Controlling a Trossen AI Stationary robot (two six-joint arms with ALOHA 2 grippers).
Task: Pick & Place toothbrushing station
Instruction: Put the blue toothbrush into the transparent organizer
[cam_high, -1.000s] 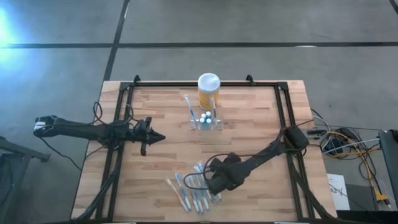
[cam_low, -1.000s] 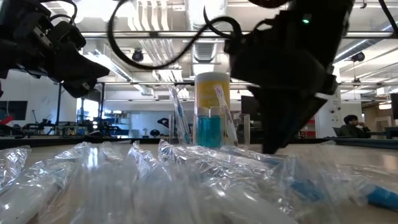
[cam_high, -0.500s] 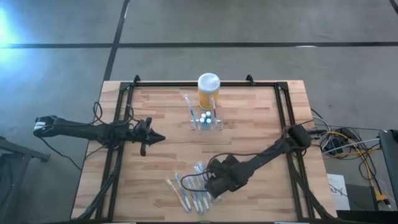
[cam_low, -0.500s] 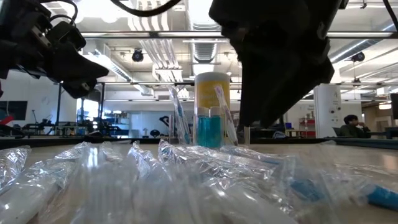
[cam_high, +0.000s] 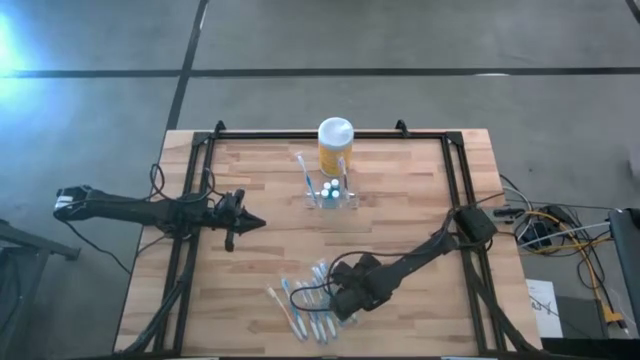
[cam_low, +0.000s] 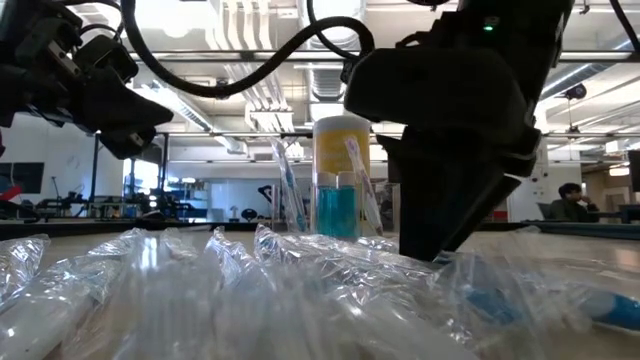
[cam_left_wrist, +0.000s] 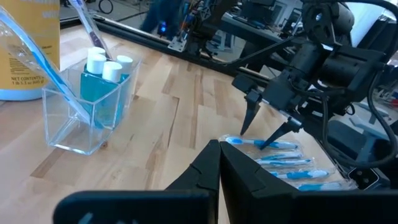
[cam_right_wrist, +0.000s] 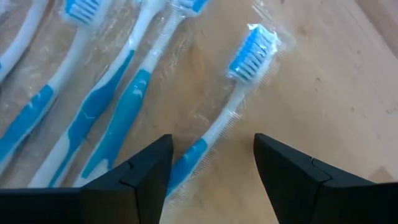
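The clear toothbrushing station (cam_high: 333, 196) stands at the table's far middle, in front of a yellow jar (cam_high: 335, 148). It holds small blue bottles with white caps (cam_left_wrist: 102, 68) and two leaning wrapped toothbrushes. Several more wrapped blue-and-white toothbrushes (cam_high: 305, 300) lie in a pile near the front edge. My right gripper (cam_right_wrist: 211, 158) points steeply down over the pile's right side. It is open, with one finger on each side of the rightmost toothbrush's handle (cam_right_wrist: 214, 134). My left gripper (cam_high: 258, 221) hovers shut at the table's left, well clear of everything. My right gripper's fingers come from above and stand across the rightmost wrapped toothbrush, which lies flat on the table. In the left wrist view the fingertips (cam_left_wrist: 268, 144) reach down to the wrapping, but I cannot tell whether they touch it.
Black frame rails (cam_high: 190, 250) (cam_high: 465, 200) run along the table's left and right sides. Bare wood lies between the station and the pile. Cables and a box (cam_high: 545, 230) sit off the table's right edge. A person (cam_low: 565, 200) sits far back in the room.
My right gripper has sunk onto the right side of the toothbrush pile, shifting slightly toward the near edge and tipping a little steeper, its fingers still open. The toothbrushes and the station have not moved.
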